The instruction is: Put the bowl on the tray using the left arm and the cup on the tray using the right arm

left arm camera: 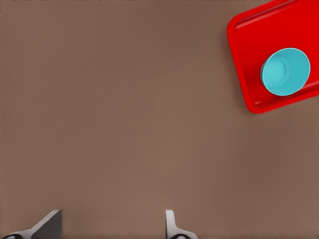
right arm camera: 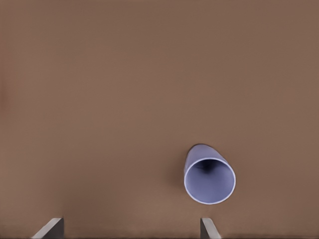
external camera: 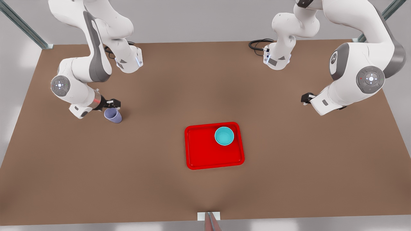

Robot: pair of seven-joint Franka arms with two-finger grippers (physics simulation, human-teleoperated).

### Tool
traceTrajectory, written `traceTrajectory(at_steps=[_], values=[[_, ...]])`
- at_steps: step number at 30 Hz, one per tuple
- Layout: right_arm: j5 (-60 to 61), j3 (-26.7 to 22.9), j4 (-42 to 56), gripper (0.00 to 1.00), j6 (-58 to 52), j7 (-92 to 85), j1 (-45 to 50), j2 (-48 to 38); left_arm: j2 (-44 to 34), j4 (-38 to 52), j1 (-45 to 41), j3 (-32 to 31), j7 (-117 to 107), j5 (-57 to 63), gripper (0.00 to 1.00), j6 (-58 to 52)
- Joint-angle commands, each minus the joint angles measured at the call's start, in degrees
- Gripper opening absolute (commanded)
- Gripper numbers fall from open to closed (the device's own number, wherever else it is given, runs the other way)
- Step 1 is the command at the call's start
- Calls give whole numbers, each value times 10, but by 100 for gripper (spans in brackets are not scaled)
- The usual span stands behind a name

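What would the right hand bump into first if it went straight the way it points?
Probably the bare table. The right hand is open and points down at it; the cup stands a little off to one side, so it might just be brushed. Depth is hard to judge.

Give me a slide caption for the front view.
Bowl sits on the tray; right gripper open above the cup.

Matt brown bench (external camera: 160, 179), glossy red plastic-looking tray (external camera: 205, 154), smooth teal bowl (external camera: 224, 136) with soft sheen, smooth matt lavender cup (external camera: 113, 115), glossy white arm shells
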Motion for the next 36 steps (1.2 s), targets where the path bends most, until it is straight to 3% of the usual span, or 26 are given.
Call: traceTrajectory(at_steps=[1, 10, 36], values=[[0, -1, -2, 100, 2, 0, -14, -1, 0, 0, 0, 0, 0, 0, 100, 0], [3, -1, -77, 100, 74, 1, -45, 3, 1, 0, 0, -1, 0, 0, 100, -3], [0, -3, -96, 100, 115, -7, -99, 88, 11, -1, 4, 1, 0, -3, 100, 4]])
